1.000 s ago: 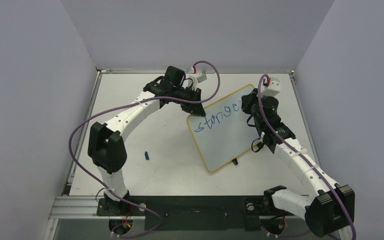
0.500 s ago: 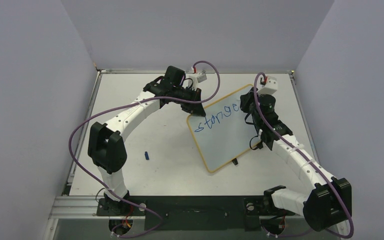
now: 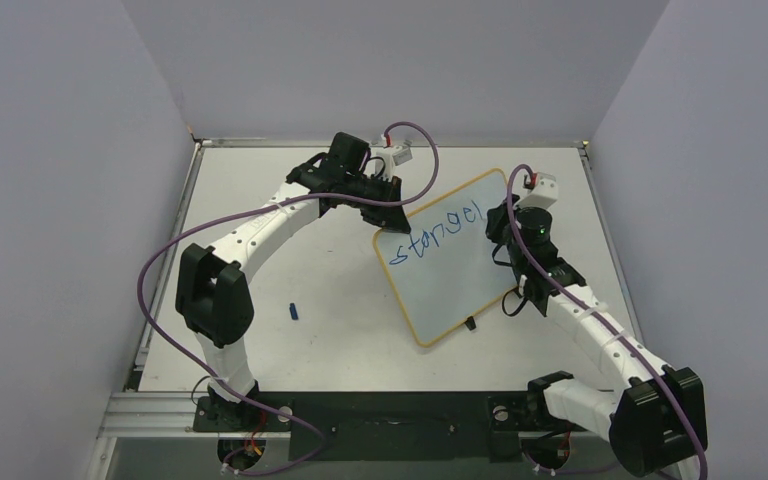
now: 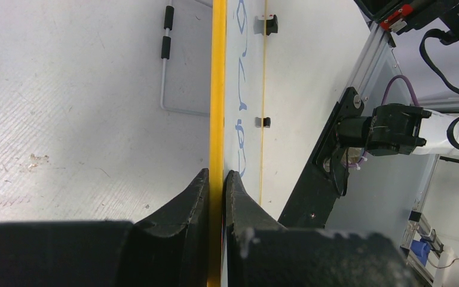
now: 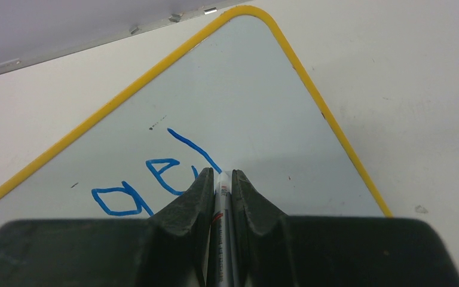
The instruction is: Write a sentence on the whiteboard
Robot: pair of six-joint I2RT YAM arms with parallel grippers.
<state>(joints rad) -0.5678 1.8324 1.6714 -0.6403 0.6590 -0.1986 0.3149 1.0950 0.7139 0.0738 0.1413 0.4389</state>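
The whiteboard [image 3: 450, 285] has a yellow frame and stands tilted on the table. My left gripper [image 3: 381, 224] is shut on its left corner, and in the left wrist view both fingers [image 4: 198, 185] press the yellow edge [image 4: 218, 89]. The sentence [image 3: 436, 231] is one line of blue letters, roughly "stange" plus an upright stroke. My right gripper [image 5: 222, 173] is shut on a grey marker [image 5: 221, 239]. Its tip rests on the board [image 5: 245, 101] just below the last blue stroke [image 5: 192, 149]. In the top view this gripper [image 3: 500, 222] sits at the line's right end.
A small blue marker cap [image 3: 294, 311] lies on the table left of the board. A black foot [image 3: 471, 323] shows at the board's near edge. Behind the board a thin wire stand [image 4: 166, 60] lies on the table. Grey walls enclose the table on three sides.
My right gripper has pulled back toward the near side with the marker, uncovering the end of the word and a new upright stroke after the "e". The left arm has not moved.
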